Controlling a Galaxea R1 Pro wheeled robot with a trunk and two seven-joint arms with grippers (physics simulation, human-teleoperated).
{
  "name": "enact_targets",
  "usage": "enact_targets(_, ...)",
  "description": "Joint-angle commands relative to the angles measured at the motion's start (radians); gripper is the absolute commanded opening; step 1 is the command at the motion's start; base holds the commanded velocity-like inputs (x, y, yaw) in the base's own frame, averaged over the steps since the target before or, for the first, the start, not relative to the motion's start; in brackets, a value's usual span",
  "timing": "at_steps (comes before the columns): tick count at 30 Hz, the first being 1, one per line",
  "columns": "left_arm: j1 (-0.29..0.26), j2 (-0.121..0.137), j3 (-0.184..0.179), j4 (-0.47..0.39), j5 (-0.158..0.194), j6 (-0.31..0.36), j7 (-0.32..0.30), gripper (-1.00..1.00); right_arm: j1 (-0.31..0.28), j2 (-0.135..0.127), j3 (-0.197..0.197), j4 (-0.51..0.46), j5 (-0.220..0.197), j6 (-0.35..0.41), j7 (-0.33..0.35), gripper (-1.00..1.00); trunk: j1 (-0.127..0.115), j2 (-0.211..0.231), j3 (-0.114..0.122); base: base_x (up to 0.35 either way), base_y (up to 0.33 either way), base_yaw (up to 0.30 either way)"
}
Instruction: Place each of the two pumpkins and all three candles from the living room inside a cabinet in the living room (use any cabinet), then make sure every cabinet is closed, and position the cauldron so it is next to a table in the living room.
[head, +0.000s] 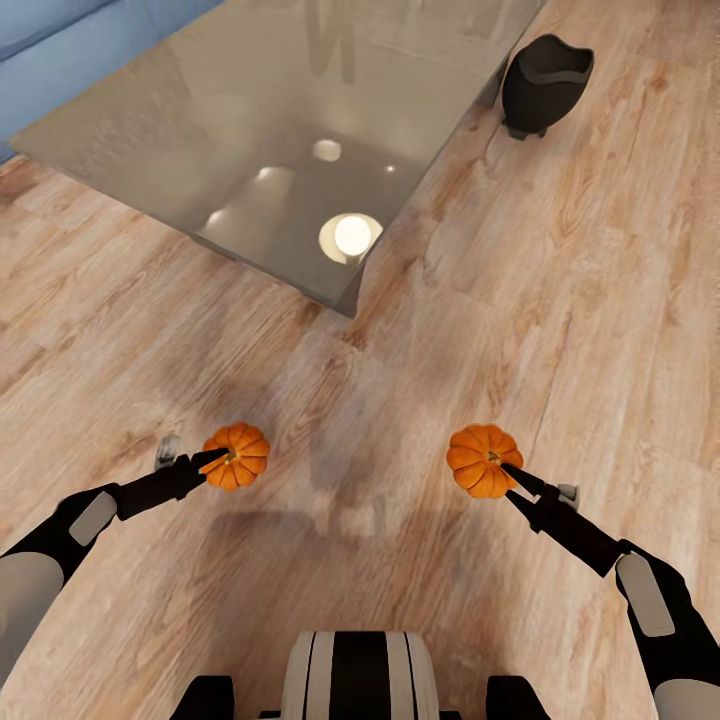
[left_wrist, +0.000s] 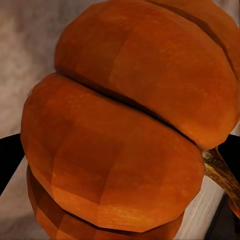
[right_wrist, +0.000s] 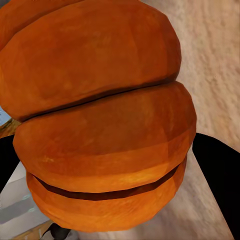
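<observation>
My left gripper (head: 212, 462) is shut on one orange ribbed pumpkin (head: 238, 456), held above the wood floor at the lower left of the head view. The same pumpkin (left_wrist: 125, 130) sits very close in the left wrist view, its stem at one side. My right gripper (head: 505, 472) is shut on the other pumpkin (head: 482, 460) at the lower right; that pumpkin (right_wrist: 105, 115) looms large in the right wrist view. The grey glass table (head: 180, 120) lies ahead at the upper left. The black cauldron (head: 545, 85) stands on the floor just off the table's right corner.
A blue sofa (head: 60, 60) runs behind the table at the upper left. Lamp reflections (head: 350, 236) glare on the glass near the table's front corner. Wood floor (head: 560, 300) spreads between me and the table. My base (head: 358, 675) shows at the bottom.
</observation>
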Motion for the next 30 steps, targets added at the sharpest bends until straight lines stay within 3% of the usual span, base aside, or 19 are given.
enact_targets(1,0.0,0.001,-0.005,0.0,0.008,0.007,0.0,-1.0,0.0,0.0,-0.001,0.0,0.001,0.004,0.001,-1.0,-0.001,0.0,0.003,0.0,0.0,0.0)
enact_targets(6,-0.001,0.002,-0.005,0.0,0.008,0.031,-0.008,-1.0,0.0,0.0,-0.001,0.0,0.001,0.004,0.0,-1.0,-0.003,0.001,0.023,0.0,0.0,0.0)
enact_targets(12,-0.001,0.002,-0.005,-0.014,0.008,0.157,-0.01,-1.0,0.0,-0.001,-0.004,0.0,0.0,0.004,-0.003,-1.0,-0.005,0.003,0.046,0.0,0.0,0.0)
enact_targets(16,-0.001,0.001,-0.006,-0.018,0.008,0.205,-0.009,-1.0,0.0,-0.001,-0.012,0.001,-0.001,0.004,-0.003,-1.0,-0.007,0.004,0.061,0.0,0.0,0.0)
enact_targets(30,0.0,0.003,0.005,-0.024,0.014,0.219,-0.025,-1.0,0.0,-0.001,-0.01,0.012,0.009,0.004,-0.023,-1.0,-0.014,0.007,0.116,0.0,0.0,0.0)
